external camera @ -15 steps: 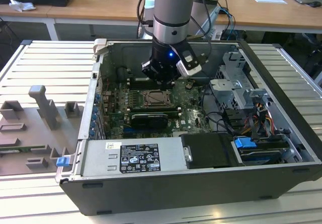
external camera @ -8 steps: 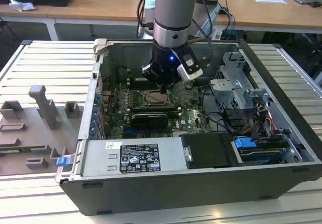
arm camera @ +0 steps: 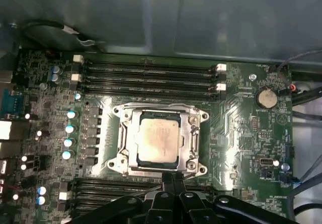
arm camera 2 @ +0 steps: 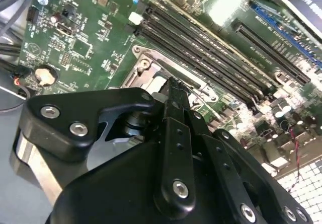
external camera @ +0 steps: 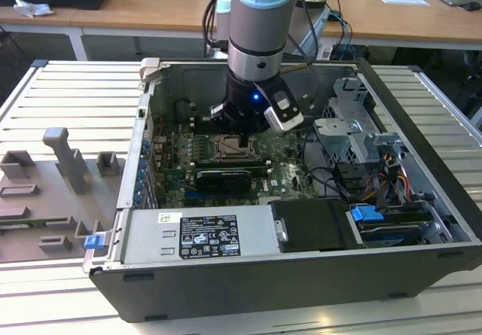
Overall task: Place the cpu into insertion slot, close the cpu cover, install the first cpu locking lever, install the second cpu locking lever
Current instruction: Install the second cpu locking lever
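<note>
Pale metal: the cpu (arm camera: 157,141) shows its silver-beige face at the centre of the first wrist view, seated flat in the insertion slot (arm camera: 132,169).
Cover: the cpu cover (arm camera: 193,133), a silver-grey frame, lies down around the chip, its window showing the face; I cannot tell whether the thin locking levers along its edges are latched.
Hand: the hand (arm camera: 173,176) hangs just at the lower edge of the socket in the first wrist view, its two black fingertips pressed together with nothing between them.
Risk: as a judgement, the closed tips sit very near the cover's edge and the memory slots (arm camera: 146,73); a slip sideways could scrape the green board (arm camera: 241,133) or miss a thin lever, and an uneven push could let the cover spring up.
Case: the open computer case (external camera: 422,117) rings the board; its walls, the drive cage (external camera: 354,135) and loose cables (external camera: 392,181) leave the arm (external camera: 260,19) little room.
Surface: the case rests on a ribbed grey surface (external camera: 68,102), with grey holders (external camera: 68,162) at the left of the exterior view.
Room: wooden desks (external camera: 151,15) cross the top of the exterior view.
</note>
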`<state>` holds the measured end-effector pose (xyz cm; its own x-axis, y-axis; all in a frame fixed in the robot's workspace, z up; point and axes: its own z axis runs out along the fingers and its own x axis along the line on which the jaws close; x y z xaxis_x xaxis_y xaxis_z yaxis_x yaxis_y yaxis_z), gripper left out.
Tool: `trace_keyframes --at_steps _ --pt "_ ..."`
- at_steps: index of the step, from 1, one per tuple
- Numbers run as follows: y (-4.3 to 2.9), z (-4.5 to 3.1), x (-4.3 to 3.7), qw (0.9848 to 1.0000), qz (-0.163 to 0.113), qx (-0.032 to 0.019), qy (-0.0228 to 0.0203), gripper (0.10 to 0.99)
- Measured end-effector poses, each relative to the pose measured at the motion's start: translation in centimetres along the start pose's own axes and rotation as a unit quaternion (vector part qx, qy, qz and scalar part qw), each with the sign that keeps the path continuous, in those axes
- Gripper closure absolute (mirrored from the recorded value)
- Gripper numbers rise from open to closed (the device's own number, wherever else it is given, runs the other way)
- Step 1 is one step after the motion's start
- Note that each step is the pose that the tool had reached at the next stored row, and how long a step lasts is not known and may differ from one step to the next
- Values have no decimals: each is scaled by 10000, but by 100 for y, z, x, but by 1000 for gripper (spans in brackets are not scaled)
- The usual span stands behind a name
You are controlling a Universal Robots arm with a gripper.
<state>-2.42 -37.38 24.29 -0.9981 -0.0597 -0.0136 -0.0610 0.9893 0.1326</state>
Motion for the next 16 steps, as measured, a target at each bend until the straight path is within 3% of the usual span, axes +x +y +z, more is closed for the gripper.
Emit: trace_keyframes --at_steps 7,12,13,15,16 --pt "-60 6 247 10000 -5 -2 1 980" --pt "-73 124 327 10000 -15 -9 2 980" --pt "-77 132 343 10000 -20 -21 2 980" --pt "-94 143 380 9999 -28 -132 -3 980" --pt "-105 146 381 9999 -30 -158 -6 980"
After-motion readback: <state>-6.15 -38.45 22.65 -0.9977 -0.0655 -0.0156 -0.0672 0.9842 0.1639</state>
